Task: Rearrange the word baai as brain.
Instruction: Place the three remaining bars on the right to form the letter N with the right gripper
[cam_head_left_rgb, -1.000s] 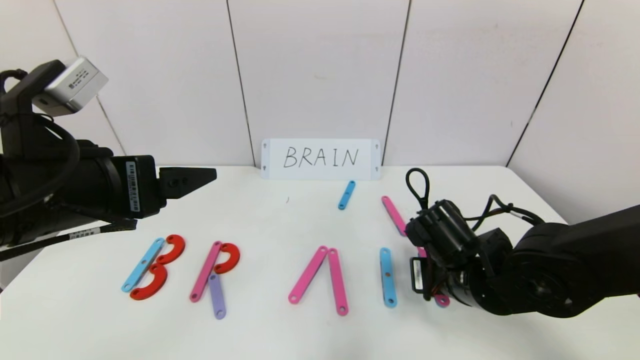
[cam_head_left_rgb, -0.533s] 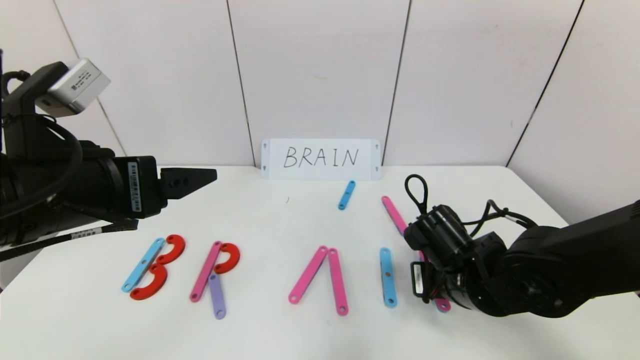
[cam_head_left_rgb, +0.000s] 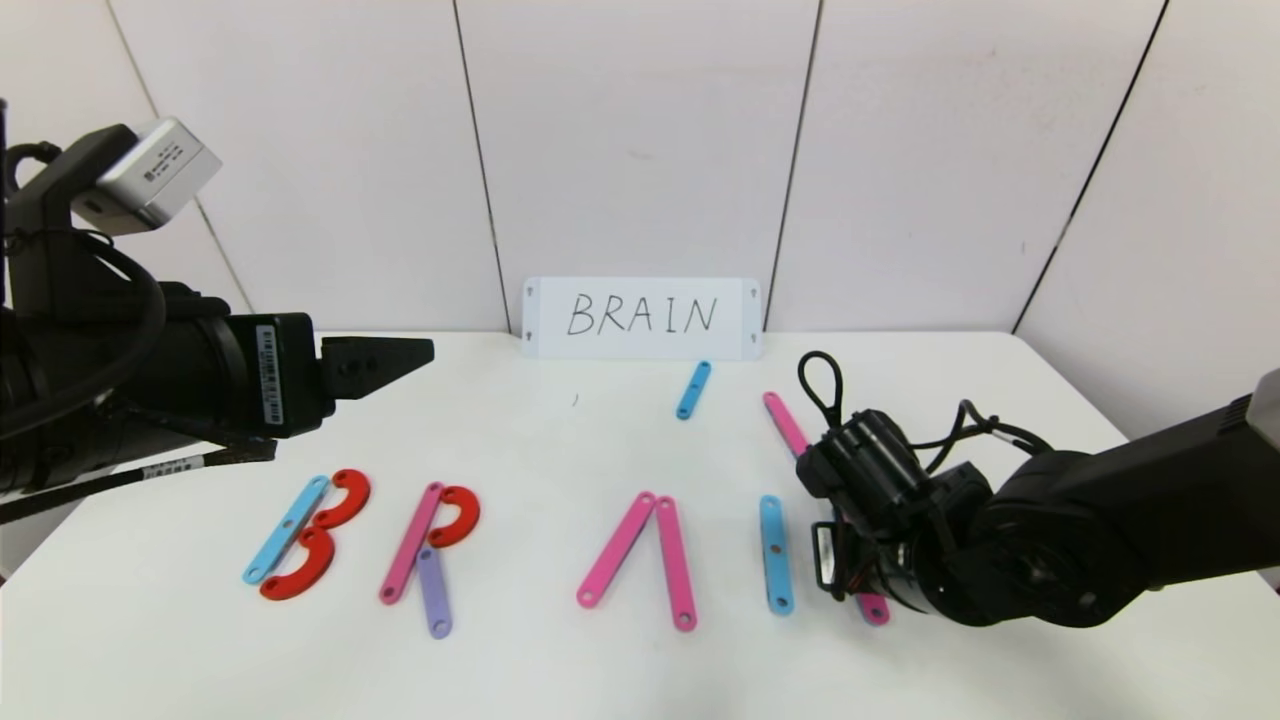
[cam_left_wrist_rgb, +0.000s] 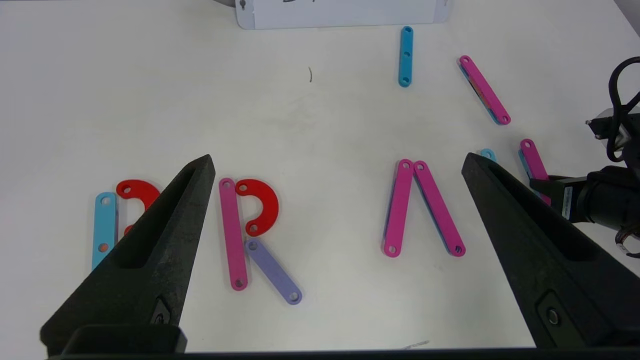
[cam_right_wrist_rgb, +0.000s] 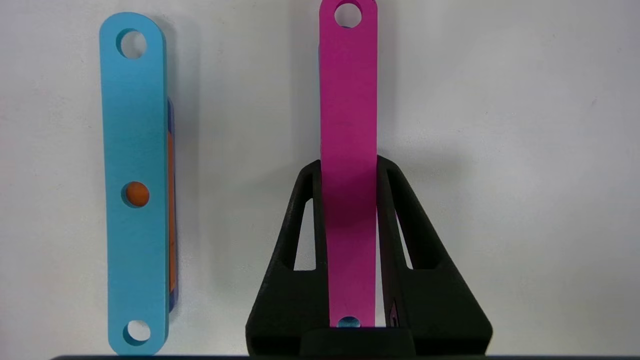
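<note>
Right gripper (cam_right_wrist_rgb: 348, 172) clamps a pink strip (cam_right_wrist_rgb: 348, 125) beside the blue strip (cam_right_wrist_rgb: 135, 185), perhaps touching the table; left gripper (cam_left_wrist_rgb: 335, 165) gapes.

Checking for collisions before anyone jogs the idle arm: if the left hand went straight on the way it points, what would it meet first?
Probably nothing close: the open left hand hangs above the table, pointing across toward the short blue strip. Whether it would pass over that strip is unclear.
</note>
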